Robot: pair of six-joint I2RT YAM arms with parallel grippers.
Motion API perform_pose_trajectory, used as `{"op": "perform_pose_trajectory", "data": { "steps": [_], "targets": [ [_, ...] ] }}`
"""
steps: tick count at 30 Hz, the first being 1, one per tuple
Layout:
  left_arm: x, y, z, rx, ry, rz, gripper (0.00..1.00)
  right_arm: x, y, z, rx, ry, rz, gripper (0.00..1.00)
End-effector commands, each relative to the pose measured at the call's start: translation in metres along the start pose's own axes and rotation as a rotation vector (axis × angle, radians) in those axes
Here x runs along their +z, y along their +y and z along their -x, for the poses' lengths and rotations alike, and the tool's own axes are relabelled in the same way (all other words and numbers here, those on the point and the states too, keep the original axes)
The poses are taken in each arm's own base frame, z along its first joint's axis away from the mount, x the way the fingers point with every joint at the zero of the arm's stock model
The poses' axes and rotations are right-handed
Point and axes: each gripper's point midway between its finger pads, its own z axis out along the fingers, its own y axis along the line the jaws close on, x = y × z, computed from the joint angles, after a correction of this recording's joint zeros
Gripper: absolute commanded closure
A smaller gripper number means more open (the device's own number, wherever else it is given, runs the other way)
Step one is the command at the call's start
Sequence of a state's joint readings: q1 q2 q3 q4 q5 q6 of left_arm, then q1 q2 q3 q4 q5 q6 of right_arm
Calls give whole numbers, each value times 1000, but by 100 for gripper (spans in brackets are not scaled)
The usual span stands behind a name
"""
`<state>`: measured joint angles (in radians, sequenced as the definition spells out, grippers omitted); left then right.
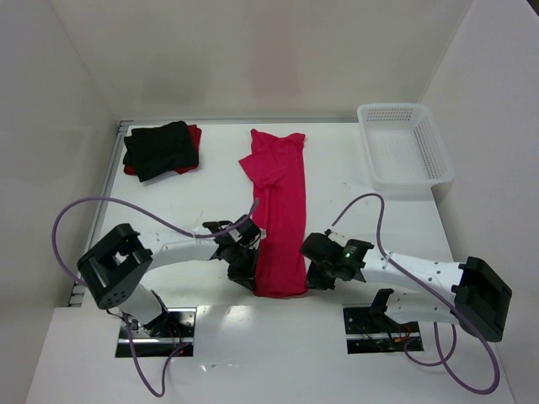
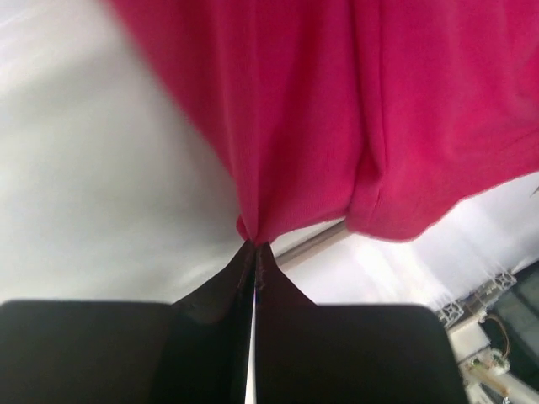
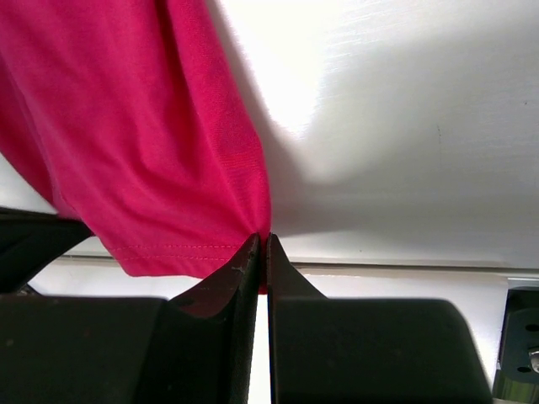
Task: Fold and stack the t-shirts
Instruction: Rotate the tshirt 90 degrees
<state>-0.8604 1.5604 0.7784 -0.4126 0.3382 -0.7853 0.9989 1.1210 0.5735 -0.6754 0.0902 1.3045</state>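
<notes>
While left claw [image 2: 253, 246] and right claw [image 3: 262, 241] pinch pink t-shirt [image 1: 282, 202] hem, white basket [image 1: 406, 148] well apart

A white perforated basket [image 1: 406, 143] sits at the white table's [image 1: 185, 185] far right corner.

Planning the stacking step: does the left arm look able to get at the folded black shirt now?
Probably not yet: the left gripper is shut on the pink shirt's hem. Once released, bare table lies between it and the black shirt.

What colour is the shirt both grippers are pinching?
Bright crimson-pink t-shirt; shows best in the top external view.
</notes>
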Motion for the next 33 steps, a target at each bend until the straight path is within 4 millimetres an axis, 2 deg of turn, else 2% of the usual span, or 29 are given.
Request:
{"op": "perform_pose_trajectory", "data": {
  "steps": [1,4,5,9,10,19,20,21,23,24,25,28,29,31,33],
  "targets": [
    [-27,0,-1,-34,-53,43,100,-4,2,4,22,-26,22,92],
    [-41,-3,-4,-61,-77,35,100,-6,-1,4,23,-27,26,92],
    [-38,5,-12,-82,-57,54,100,-6,-4,3,22,-24,15,92],
    [-34,7,-23,-89,-17,37,100,-7,-6,1,43,-19,37,92],
    [-26,13,-26,-94,20,59,100,-6,-5,-1,43,-10,39,93],
    [-27,27,-41,-114,54,105,100,-3,-10,-6,30,13,23,95],
    [-25,31,-45,-120,66,116,95,-1,-14,-7,30,16,13,95],
    [-25,31,-45,-120,66,116,91,-1,-9,-5,21,10,37,95],
    [-25,31,-45,-120,66,116,79,-1,-5,-8,9,22,66,88],
    [-26,27,-40,-115,56,107,66,-1,2,-6,11,16,93,83],
    [-28,20,-34,-105,37,89,61,-1,4,-5,2,13,104,71],
    [-30,12,-28,-78,32,69,50,-5,15,-2,-25,0,150,50],
    [-34,6,-22,-58,17,54,40,-10,21,-2,-35,2,174,36],
    [-40,-1,-17,-43,8,46,28,-16,25,0,-46,-3,188,30],
    [-49,-3,-6,-12,-21,54,21,-29,34,15,-53,-74,194,23]
  ]
}}
